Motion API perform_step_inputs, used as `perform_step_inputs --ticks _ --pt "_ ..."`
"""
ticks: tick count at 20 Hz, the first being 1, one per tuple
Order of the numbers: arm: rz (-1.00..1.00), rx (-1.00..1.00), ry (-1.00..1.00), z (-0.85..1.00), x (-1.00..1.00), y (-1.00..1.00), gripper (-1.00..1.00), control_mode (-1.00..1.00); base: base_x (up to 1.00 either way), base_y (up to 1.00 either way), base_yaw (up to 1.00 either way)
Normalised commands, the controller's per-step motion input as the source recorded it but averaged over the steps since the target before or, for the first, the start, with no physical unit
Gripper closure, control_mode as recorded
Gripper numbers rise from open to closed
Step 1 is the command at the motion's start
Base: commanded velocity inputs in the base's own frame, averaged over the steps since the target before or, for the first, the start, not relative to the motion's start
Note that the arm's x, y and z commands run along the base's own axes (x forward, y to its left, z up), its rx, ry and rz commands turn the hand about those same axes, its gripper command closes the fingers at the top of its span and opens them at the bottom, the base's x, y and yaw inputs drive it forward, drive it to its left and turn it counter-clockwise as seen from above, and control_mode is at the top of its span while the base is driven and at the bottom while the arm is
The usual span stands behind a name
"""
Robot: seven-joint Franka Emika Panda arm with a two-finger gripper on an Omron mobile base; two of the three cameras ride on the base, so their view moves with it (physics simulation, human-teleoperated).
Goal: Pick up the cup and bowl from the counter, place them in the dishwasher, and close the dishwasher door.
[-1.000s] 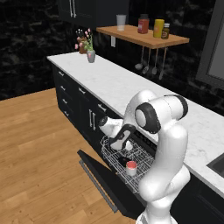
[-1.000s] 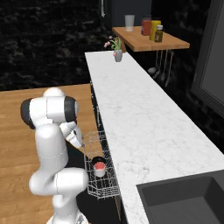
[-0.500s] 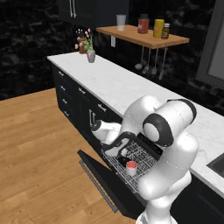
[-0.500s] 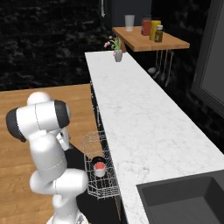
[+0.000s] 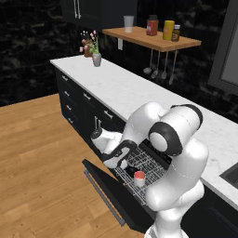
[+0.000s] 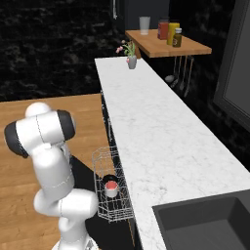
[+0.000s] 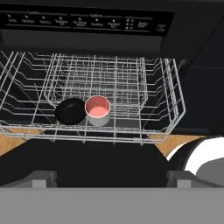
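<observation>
The white cup (image 7: 98, 110) with its red inside stands in the dishwasher's white wire rack (image 7: 175, 113). The black bowl (image 7: 70, 111) sits right beside it and touches its side. Both show from the base too: cup (image 5: 139, 178) and bowl (image 5: 130, 170), cup (image 6: 111, 188) and bowl (image 6: 110, 179). The dishwasher door (image 5: 107, 186) lies folded down and open below the pulled-out rack (image 6: 100, 195). My gripper (image 7: 111, 178) is open and empty. It hovers over the door in front of the rack, facing in, and shows low at the rack's front left as gripper (image 5: 120, 160). The counter (image 5: 121, 88) runs above.
A flower vase (image 5: 95, 58) stands at the counter's far end. On the wall hangs a wooden shelf (image 5: 153, 39) with jars and a glass, and utensils (image 5: 158, 69) dangle below it. A sink (image 6: 210, 224) lies at the near right. Wooden floor (image 5: 42, 153) spreads to the left.
My arm has folded lower and the hand has drawn back out of the rack to its front, over the door. Cup and bowl stay in the rack.
</observation>
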Motion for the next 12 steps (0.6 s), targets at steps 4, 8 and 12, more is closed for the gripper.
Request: perform_step_inputs --ticks 4,8,12 --pt "0.00 0.00 -0.04 -0.29 0.08 0.00 -1.00 -1.00 0.00 0.00 0.00" --pt "-0.02 0.00 0.00 -0.38 0.23 0.00 -1.00 -1.00 0.00 0.00 0.00" --pt "-0.08 0.07 0.00 -0.39 0.26 0.01 -1.00 -1.00 0.00 0.00 0.00"
